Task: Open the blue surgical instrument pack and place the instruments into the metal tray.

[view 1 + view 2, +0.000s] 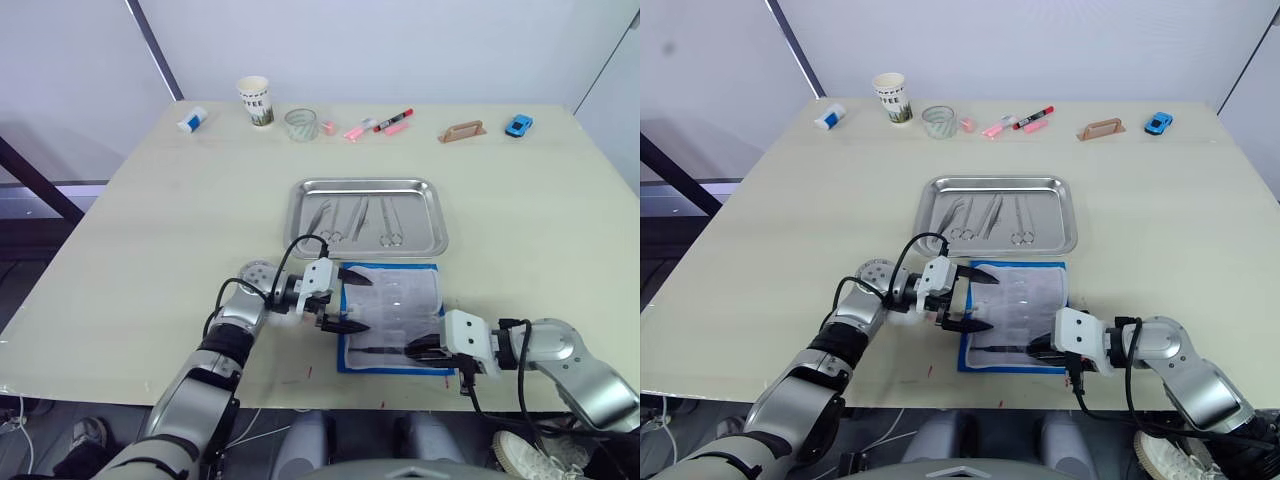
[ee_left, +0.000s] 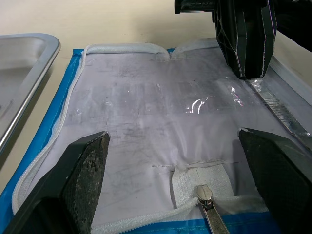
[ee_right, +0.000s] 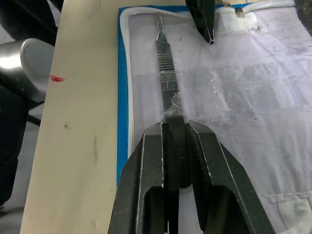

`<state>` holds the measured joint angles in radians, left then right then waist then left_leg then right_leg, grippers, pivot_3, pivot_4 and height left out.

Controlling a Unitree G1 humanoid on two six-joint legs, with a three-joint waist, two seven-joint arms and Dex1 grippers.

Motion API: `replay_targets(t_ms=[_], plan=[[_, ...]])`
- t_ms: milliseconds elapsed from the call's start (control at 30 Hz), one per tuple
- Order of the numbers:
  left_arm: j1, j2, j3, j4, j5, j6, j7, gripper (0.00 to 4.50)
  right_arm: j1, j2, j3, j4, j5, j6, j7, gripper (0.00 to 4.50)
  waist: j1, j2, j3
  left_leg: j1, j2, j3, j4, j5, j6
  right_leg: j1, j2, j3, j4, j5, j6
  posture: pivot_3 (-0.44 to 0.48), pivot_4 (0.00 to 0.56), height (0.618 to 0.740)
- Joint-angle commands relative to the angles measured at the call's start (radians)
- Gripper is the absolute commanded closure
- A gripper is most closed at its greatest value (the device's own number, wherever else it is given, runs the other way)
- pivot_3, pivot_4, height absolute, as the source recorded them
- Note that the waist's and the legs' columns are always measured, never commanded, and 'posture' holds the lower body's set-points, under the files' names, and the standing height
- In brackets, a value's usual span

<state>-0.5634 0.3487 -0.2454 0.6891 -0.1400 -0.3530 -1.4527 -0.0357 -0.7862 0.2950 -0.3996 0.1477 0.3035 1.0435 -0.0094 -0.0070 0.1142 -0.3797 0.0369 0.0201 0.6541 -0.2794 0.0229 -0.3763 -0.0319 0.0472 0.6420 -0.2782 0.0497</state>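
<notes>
Place: we read it as a lab/test room, not a home.
Table (image 1: 150, 260): plain pale top, mid frame, props in a row along far edge.
Walls: bare white panels w/ dark strut, upper left.
Props: steel tray (image 1: 437, 215) w/ instruments (image 1: 358, 217), centre; paper cup (image 1: 256, 101), upper left.

Each arm is clad in silver-grey shells with black joints, and a white block is mounted at each wrist. Black cables are looped along both forearms. The left gripper (image 1: 340, 297) and right gripper (image 1: 415, 350) carry black fingers (inner faces ribbed).
</notes>
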Motion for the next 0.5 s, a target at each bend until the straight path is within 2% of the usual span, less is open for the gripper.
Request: replay_targets(t_ms=[33,167,500], plan=[[0.041,0.006,-0.022,0.064,0.043,0.013,0.021,0.0,-0.023,-0.057,-0.047,-0.074,0.019,0.116,0.006,4.39,0.0,0.0,0.0,0.0,0.0,0.0,0.0,0.0,0.0,0.0,0.0,0.0,0.0,0.0,0.0,0.0,0.15,0.74],[0.039,0.001,-0.025,0.075,0.049,0.007,0.029,0.0,-0.044,-0.104,-0.057,-0.155,0.044,0.239,0.001,4.39,0.001,0.001,0.0,-0.001,0.0,-0.001,0.0,0.0,0.0,0.0,0.0,0.0,0.0,0.0,0.0,0.0,0.15,0.74],[0.031,-0.005,-0.028,0.088,0.055,0.005,0.032,0.0,-0.107,-0.202,-0.084,-0.242,0.08,0.362,0.03,4.41,0.002,0.0,0.002,-0.001,0.001,0.0,0.0,0.0,0.0,0.0,-0.001,-0.001,0.0,-0.001,-0.001,0.0,0.15,0.74]])
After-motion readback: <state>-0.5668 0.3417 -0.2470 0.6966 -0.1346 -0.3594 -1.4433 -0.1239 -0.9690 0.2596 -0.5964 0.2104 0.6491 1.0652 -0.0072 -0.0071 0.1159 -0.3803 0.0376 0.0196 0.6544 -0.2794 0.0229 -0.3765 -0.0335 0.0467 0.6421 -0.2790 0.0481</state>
